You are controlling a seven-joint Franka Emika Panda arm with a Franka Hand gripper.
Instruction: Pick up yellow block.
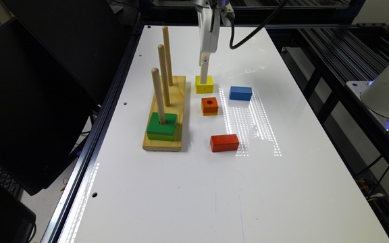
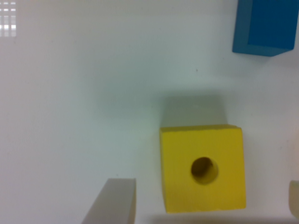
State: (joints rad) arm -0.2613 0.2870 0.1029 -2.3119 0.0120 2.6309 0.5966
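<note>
- Exterior view: the yellow block (image 1: pixel 204 84) sits on the white counter (image 1: pixel 187 189), just beside the wooden peg board (image 1: pixel 181 101) on the exterior view's right. The claw (image 1: pixel 204 76) hangs straight down over the block, its tip at the block's top face.
- Exterior view: an orange cube (image 1: pixel 209 106) with a hole lies near the yellow block, a blue block (image 1: pixel 240 93) near it toward the exterior view's right, and a red block (image 1: pixel 224 142) further toward the camera. A green block (image 1: pixel 161 127) sits on the nearest peg.
- Wrist view: the yellow block (image 2: pixel 203 169) rests flat, hole up, between the two fingers (image 2: pixel 112 203), which stand apart with a gap on each side, not touching it. The corner of the blue block (image 2: pixel 266 27) lies well apart from it.
</note>
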